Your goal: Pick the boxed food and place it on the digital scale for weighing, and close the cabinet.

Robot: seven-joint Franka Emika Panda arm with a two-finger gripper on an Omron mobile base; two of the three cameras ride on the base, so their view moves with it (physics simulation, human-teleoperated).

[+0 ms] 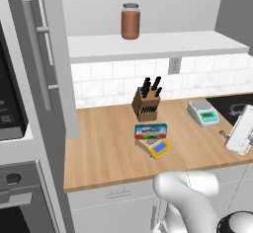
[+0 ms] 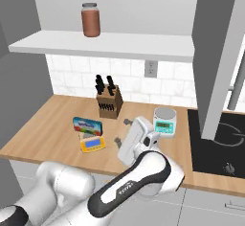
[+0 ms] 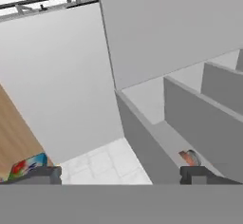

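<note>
The boxed food (image 1: 150, 131), a flat blue carton with a white label, rests on the rear of the tan-yellow digital scale (image 1: 159, 149), behind its blue display. The right base view has the carton (image 2: 87, 126) and the scale (image 2: 93, 145) left of centre. My gripper (image 2: 122, 131) hovers over the counter to the right of them, open, with nothing between its fingers. A corner of the carton (image 3: 26, 165) peeks in at the lower left of the hand view. The cabinet stands open, its left door (image 1: 44, 54) and right door (image 2: 215, 52) swung outward.
A brown jar (image 1: 130, 21) stands on the cabinet's white shelf (image 1: 158, 44). A knife block (image 1: 147, 103) and a white scale with a teal display (image 1: 203, 112) sit at the back of the wooden counter (image 1: 104, 153). A black cooktop (image 2: 225, 143) lies to the right.
</note>
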